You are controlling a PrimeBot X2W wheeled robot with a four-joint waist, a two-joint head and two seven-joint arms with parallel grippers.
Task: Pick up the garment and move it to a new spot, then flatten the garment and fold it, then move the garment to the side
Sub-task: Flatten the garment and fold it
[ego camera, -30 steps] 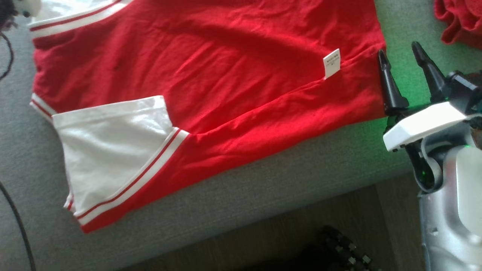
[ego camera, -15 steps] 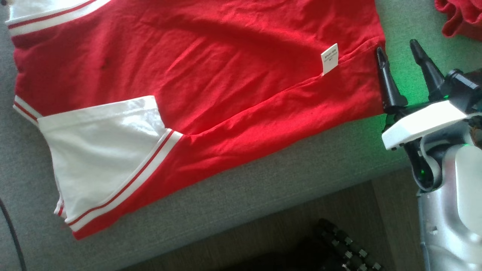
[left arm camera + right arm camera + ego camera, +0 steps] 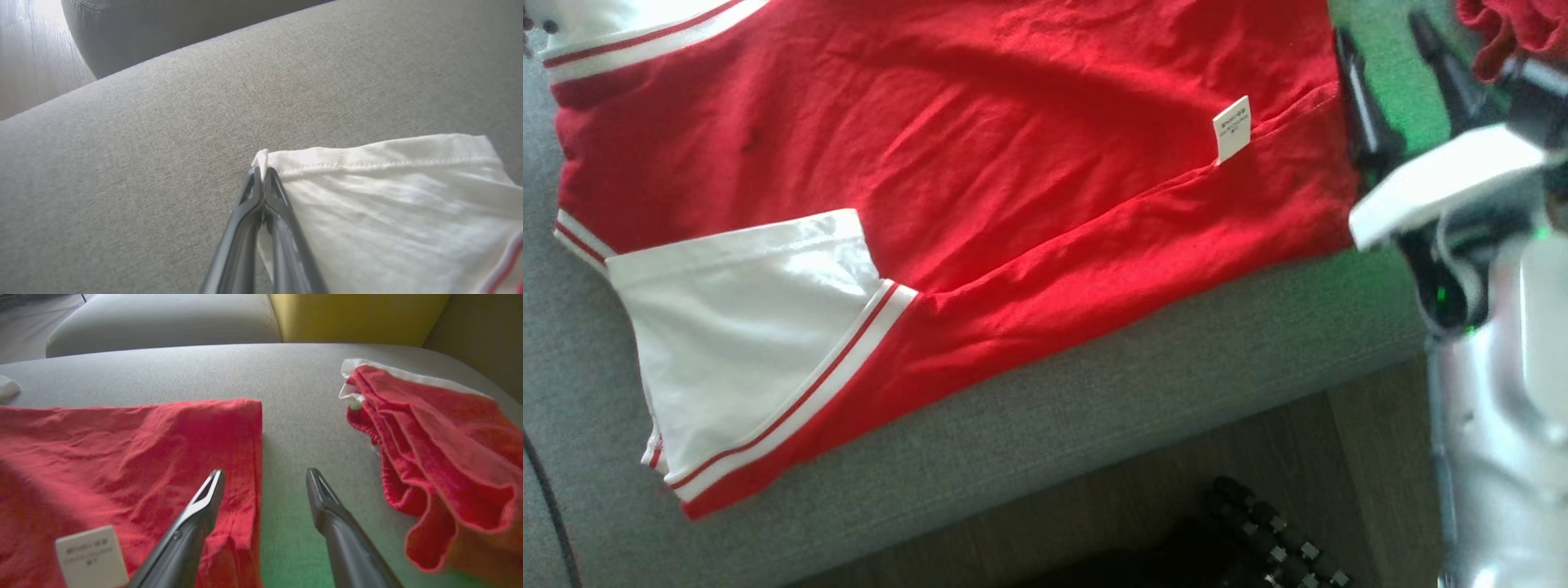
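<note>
The red garment [image 3: 1013,163] lies spread across the grey cushion [image 3: 1094,408], one side close to the cushion's front edge and its white sleeve [image 3: 752,327] folded in over the body.

The left gripper [image 3: 261,173] has its jaws pressed together on the very corner of a white sleeve hem. The bite is small, so a pull or lift could let the corner slip out, or drag only that sleeve and bunch the cloth.

The right gripper [image 3: 265,473] has its jaws spread, one finger above the red lower hem and the other above bare cushion. If they close from there they may catch only the top layer, or miss the edge altogether. A second crumpled red garment [image 3: 429,457] lies near on the cushion's right, and a wide sweep could snag it. Cloth dragged forward could slide over the front edge to the floor [image 3: 1094,523].

The garment's far side runs out of the head view, and the right arm is blurred there. How many layers the left jaws pinch, and whether the right finger touches the cloth, cannot be told. The dark object [image 3: 1258,531] on the floor is perhaps a cable chain.
</note>
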